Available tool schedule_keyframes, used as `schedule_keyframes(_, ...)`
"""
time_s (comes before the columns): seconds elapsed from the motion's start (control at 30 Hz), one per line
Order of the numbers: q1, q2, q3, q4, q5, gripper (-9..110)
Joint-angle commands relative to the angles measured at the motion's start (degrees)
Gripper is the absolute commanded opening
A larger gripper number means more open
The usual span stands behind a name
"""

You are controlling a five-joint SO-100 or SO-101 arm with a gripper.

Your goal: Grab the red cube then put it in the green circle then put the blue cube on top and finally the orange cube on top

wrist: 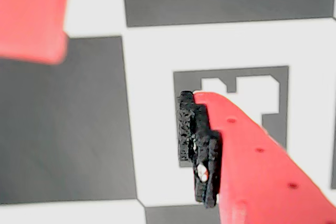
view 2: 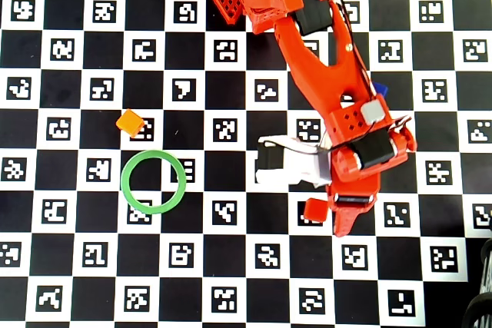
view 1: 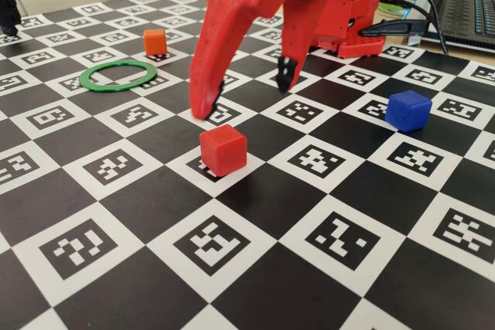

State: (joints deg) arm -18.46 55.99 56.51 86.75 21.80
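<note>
The red cube (view 1: 223,149) sits on the checkered mat near the middle; the overhead view shows the red cube (view 2: 313,210) beside the arm's tip. My red gripper (view 1: 244,94) hangs open and empty just above and behind it, its fingertips not touching the cube. In the wrist view a black finger pad (wrist: 197,145) shows at the right, and the blurred red cube (wrist: 31,14) fills the top left corner. The green circle (view 1: 118,76) lies flat and empty at the left, with the orange cube (view 1: 155,41) just beyond it. The blue cube (view 1: 408,109) rests at the right.
The arm's red base (view 1: 348,13) stands at the back of the mat, with a laptop (view 1: 468,5) and cables behind it on the right. A black object (view 1: 8,9) sits at the far left edge. In the overhead view the arm hides most of the blue cube (view 2: 379,88).
</note>
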Motion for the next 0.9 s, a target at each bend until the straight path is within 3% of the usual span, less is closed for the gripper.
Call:
schedule_keyframes(0.0, 1.7, 1.1, -4.0, -2.4, -0.9, 50)
schedule_keyframes(0.5, 3.5, -4.7, -4.0, -7.3, -1.8, 49)
schedule_keyframes(0.87, 3.9, -5.7, -4.0, -9.0, 6.8, 48)
